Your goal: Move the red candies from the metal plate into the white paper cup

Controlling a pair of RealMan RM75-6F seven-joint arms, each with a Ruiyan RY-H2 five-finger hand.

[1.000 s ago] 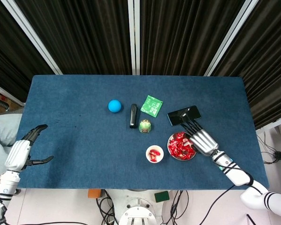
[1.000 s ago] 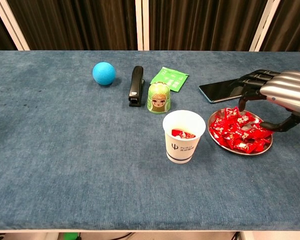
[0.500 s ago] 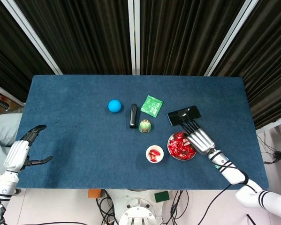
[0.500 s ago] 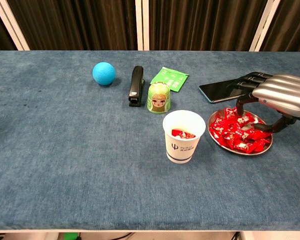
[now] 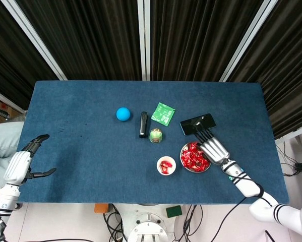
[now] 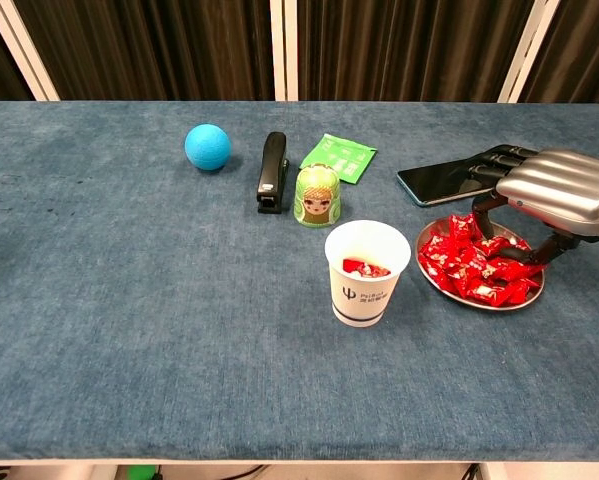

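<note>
Even overhead light, both views sharp; soft shadow under right hand (image 6: 559, 190), faint glare on its metal.

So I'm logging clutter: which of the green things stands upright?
The green doll, standing upright just behind the white paper cup. The other green thing, the green packet, lies flat further back.

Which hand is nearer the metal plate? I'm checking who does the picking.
Right. The right hand reaches into the candies on the metal plate; the left hand sits at the table's opposite end.
</note>
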